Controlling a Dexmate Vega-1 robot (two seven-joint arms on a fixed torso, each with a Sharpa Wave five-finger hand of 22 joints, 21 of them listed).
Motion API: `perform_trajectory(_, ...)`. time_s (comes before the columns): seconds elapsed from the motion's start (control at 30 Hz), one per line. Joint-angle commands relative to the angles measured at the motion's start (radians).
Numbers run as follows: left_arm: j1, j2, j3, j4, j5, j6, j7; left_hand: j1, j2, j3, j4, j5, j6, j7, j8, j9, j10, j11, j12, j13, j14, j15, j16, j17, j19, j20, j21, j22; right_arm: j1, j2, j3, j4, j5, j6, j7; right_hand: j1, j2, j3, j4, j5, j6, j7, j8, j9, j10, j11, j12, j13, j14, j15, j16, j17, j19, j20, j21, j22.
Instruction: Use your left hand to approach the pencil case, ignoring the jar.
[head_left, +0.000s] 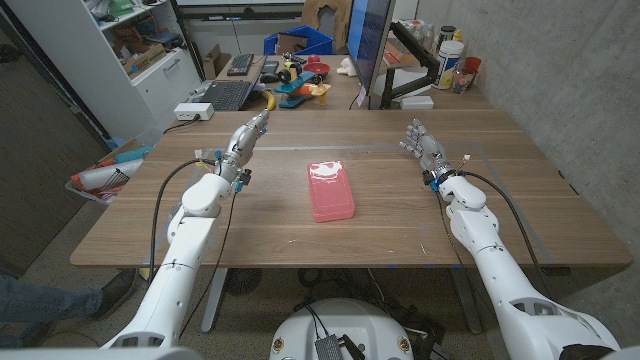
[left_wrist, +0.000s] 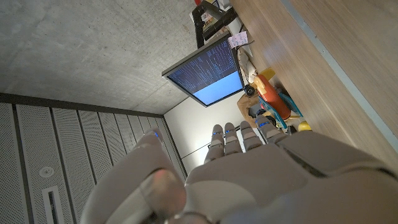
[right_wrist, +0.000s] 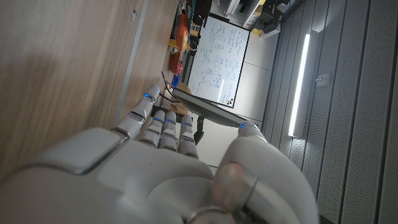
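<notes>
Along the left edge of the head view, white shelving (head_left: 120, 40) stands beside the wooden table (head_left: 250, 225), with a basket of red and white items (head_left: 100, 180) on the floor below it and a person's shoe and trouser leg (head_left: 60, 300) at the bottom corner. On the table's far left corner sit a white power box (head_left: 192, 111) and a black keyboard (head_left: 228, 94). The left hand (head_left: 248, 137) hovers over the left part of the table with its fingers stretched out straight and close together, holding nothing; the left wrist view shows the same straight fingertips (left_wrist: 239, 134) pointing toward a lit monitor (left_wrist: 205, 71) beside a concrete wall. The pink pencil case (head_left: 330, 190) lies flat near the middle of the table, well apart from the left hand and to its right. Behind the table are a blue bin (head_left: 298, 42), colourful toys (head_left: 300, 80) and the dark screen (head_left: 368, 45) on its stand. The right hand (head_left: 422, 143) is over the right part of the table, fingers extended and slightly spread, empty; in the right wrist view its fingers (right_wrist: 165, 124) reach along the wood grain toward a whiteboard (right_wrist: 217, 59). Bottles and cups (head_left: 455, 60) stand at the far right corner against a grey concrete wall (head_left: 570, 90).
</notes>
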Motion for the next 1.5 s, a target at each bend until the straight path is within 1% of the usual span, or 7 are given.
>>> perform_trajectory(0.03, 0.008, 0.006, 0.010, -0.019, 0.017, -0.011, 0.002, 0.013, -0.001, 0.002, -0.009, -0.001, 0.008, 0.004, 0.005, 0.006, 0.004, 0.009, -0.001, -0.001, -0.006, 0.005, -0.001, 0.000, -0.011, -0.003, -0.006, 0.002, 0.005, 0.005, 0.005, 0.009, 0.002, 0.005, -0.003, -0.003, 0.009, 0.000, -0.006, 0.000, 0.005, -0.001, -0.006, 0.004, 0.003, 0.003, -0.006, -0.001, 0.009, -0.002, 0.004, 0.001, 0.009, 0.001, -0.007, 0.006)
perform_trajectory(0.77, 0.028, 0.019, 0.030, -0.064, 0.069, -0.022, 0.024, 0.023, 0.002, 0.005, -0.020, -0.005, 0.013, 0.004, 0.005, 0.006, 0.006, 0.008, -0.001, -0.003, -0.006, 0.004, -0.001, 0.000, -0.012, 0.001, -0.021, 0.002, 0.020, 0.009, 0.012, 0.037, 0.009, 0.020, 0.007, -0.004, 0.010, -0.002, -0.007, 0.000, 0.005, -0.001, -0.008, 0.004, 0.008, 0.002, -0.012, -0.001, 0.012, -0.002, 0.004, -0.003, 0.014, 0.003, -0.016, 0.006)
perform_trajectory(1.03, 0.029, 0.024, 0.040, -0.082, 0.090, -0.024, 0.032, 0.026, 0.003, 0.006, -0.023, -0.006, 0.016, 0.004, 0.006, 0.006, 0.005, 0.007, -0.002, -0.003, -0.006, 0.004, -0.001, 0.000, -0.011, 0.000, -0.024, 0.002, 0.019, 0.008, 0.019, 0.035, 0.014, 0.027, 0.007, -0.005, 0.011, -0.002, -0.008, -0.001, 0.006, -0.001, -0.008, 0.004, 0.010, 0.003, -0.013, -0.001, 0.013, -0.002, 0.004, -0.004, 0.016, 0.003, -0.019, 0.006)
perform_trajectory(1.5, 0.027, 0.025, 0.062, -0.089, 0.101, -0.047, 0.025, 0.030, 0.004, 0.006, -0.029, -0.008, 0.018, 0.003, 0.005, 0.006, 0.008, 0.006, -0.002, -0.004, -0.003, 0.003, 0.000, -0.001, -0.010, 0.002, -0.030, 0.002, 0.018, 0.012, 0.028, 0.048, 0.023, 0.042, 0.005, -0.006, 0.012, -0.003, -0.009, -0.001, 0.008, -0.001, -0.008, 0.004, 0.017, 0.002, -0.016, -0.001, 0.015, -0.003, 0.004, -0.007, 0.021, 0.003, -0.025, 0.006)
